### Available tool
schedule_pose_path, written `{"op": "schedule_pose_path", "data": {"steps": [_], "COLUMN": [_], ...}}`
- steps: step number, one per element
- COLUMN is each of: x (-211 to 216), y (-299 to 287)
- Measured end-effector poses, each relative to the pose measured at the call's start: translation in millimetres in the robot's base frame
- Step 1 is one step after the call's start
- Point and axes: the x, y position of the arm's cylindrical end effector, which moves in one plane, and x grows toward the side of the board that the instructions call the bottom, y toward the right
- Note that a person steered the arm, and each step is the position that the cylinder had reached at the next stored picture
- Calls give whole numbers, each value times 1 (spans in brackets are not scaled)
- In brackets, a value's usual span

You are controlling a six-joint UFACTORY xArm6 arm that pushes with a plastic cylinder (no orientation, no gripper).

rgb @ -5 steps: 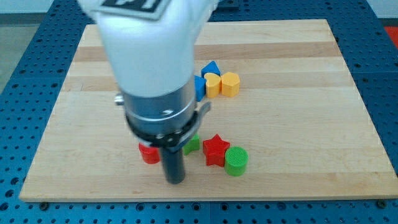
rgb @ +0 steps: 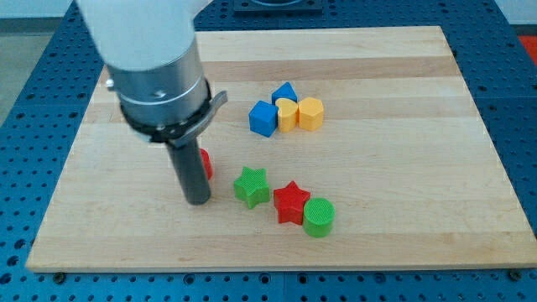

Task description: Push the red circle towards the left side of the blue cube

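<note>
The red circle (rgb: 205, 163) lies left of the board's middle, mostly hidden behind my rod; only its right edge shows. My tip (rgb: 198, 200) rests on the board just below and in front of it. The blue cube (rgb: 263, 118) sits up and to the right, at the left end of a cluster of blocks. The arm's white and grey body (rgb: 155, 67) fills the view's upper left.
Next to the blue cube are a blue triangle-like block (rgb: 284, 91), a yellow block (rgb: 288, 115) and a yellow hexagon-like block (rgb: 310, 113). A green star (rgb: 251, 185), a red star (rgb: 291, 201) and a green cylinder (rgb: 319, 216) lie lower right. The wooden board (rgb: 403, 168) sits on a blue perforated table.
The arm and tip have moved left and a little up. The red circle has shifted up. The blue cube and green star, hidden before, now show fully.
</note>
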Motion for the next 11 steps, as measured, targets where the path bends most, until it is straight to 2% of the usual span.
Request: {"op": "schedule_pose_path", "data": {"steps": [1, 2, 5, 11], "x": [8, -20, -60, -118], "y": [-28, -28, 53, 78]}}
